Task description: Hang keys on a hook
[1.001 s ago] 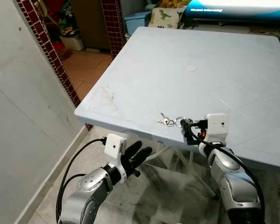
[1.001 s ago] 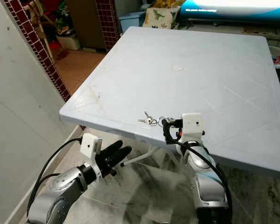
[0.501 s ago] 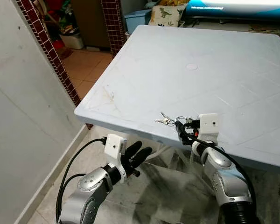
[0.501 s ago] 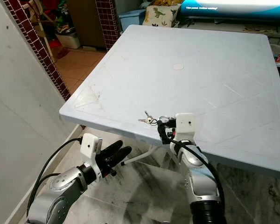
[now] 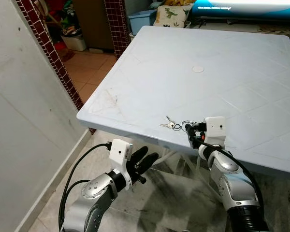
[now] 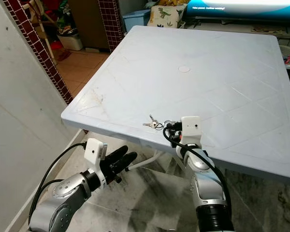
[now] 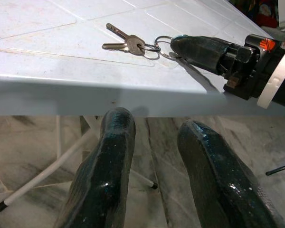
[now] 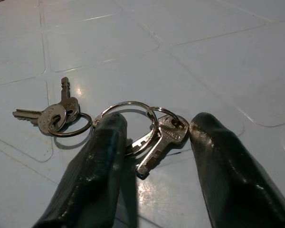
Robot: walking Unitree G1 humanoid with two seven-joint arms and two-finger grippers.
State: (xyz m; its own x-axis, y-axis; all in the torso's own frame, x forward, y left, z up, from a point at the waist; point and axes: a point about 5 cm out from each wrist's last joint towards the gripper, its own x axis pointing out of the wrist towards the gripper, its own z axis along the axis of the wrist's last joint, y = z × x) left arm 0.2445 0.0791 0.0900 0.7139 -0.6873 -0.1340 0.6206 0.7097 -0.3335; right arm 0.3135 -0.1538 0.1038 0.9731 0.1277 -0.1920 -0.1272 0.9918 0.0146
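Between right hand [image 8: 154, 156] fingers: keys [image 8: 154, 137], one ring underneath

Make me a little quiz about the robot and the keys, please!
1. True or false: the keys lie on the table.
2. Which tool is at the keys? A) left tool B) right tool
3. Fill in: the left tool hangs below the table's ____.

Key: 1 true. 2 B: its open fingers sit either side of the key rings. 3 edge.
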